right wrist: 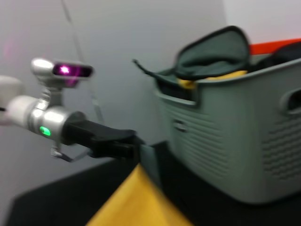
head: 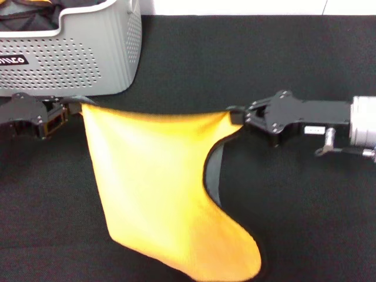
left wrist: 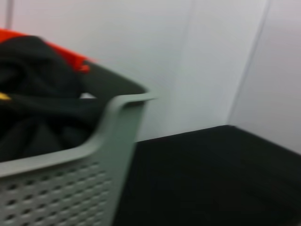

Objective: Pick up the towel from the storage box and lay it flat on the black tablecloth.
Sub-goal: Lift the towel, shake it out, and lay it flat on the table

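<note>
The towel (head: 155, 182), orange-yellow side up with a grey underside curling at its right edge, is stretched between my two grippers above the black tablecloth (head: 247, 59). My left gripper (head: 74, 106) is shut on the towel's left top corner, just in front of the storage box (head: 88, 56). My right gripper (head: 235, 115) is shut on the right top corner. The towel's lower part sags toward the near edge. In the right wrist view, my left gripper (right wrist: 135, 146) pinches the towel (right wrist: 136, 202) next to the storage box (right wrist: 225, 136).
The storage box (left wrist: 70, 188) still holds a mostly black cloth (left wrist: 37, 103) with some orange, and a grey-green cloth (right wrist: 214, 52) hangs over its rim. White walls stand behind the table.
</note>
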